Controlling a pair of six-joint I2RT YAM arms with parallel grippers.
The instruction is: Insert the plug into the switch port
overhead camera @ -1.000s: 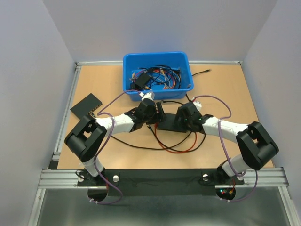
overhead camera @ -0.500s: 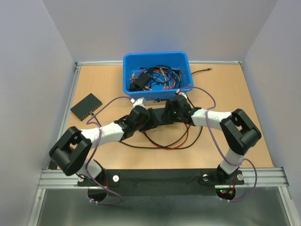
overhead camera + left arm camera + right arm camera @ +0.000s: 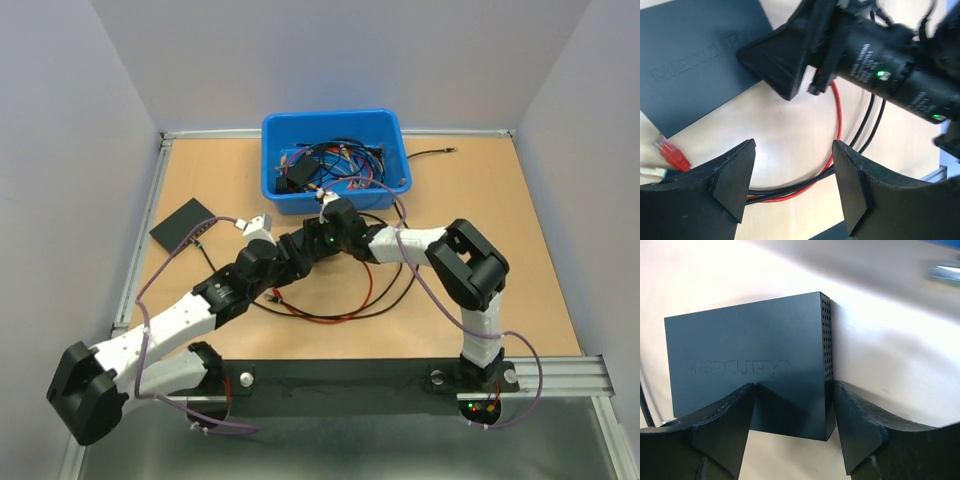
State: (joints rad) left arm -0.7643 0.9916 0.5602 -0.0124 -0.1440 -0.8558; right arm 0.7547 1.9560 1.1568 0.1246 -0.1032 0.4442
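Plug (image 3: 672, 156): red boot, lying loose on the wooden table (image 3: 500, 250). In the left wrist view it sits close off the edge of the switch (image 3: 747, 365) and outside the near finger. Not in any port. Neither arm has it.

Switch: flat dark box, "MERCURY" embossed on top, vent holes down one side. It is near the table's middle, between the two grippers in the top view.

Left gripper (image 3: 794, 150): jaws spread, nothing between them but bare tabletop and cable loops below.

Right gripper (image 3: 794, 387): jaws part shut, with the end of the switch between them. The switch is right at the fingers, touched by them. This gripper reaches across to meet the left one near the table's middle, green lights lit on its body.

Red cable (image 3: 838, 115): runs out from under the right gripper and curves round beneath the left fingers. Contact with the right gripper cannot be told. Two thin black cables (image 3: 875, 120) run beside it.

Blue bin (image 3: 275, 180) at the far side, holding tangled leads.
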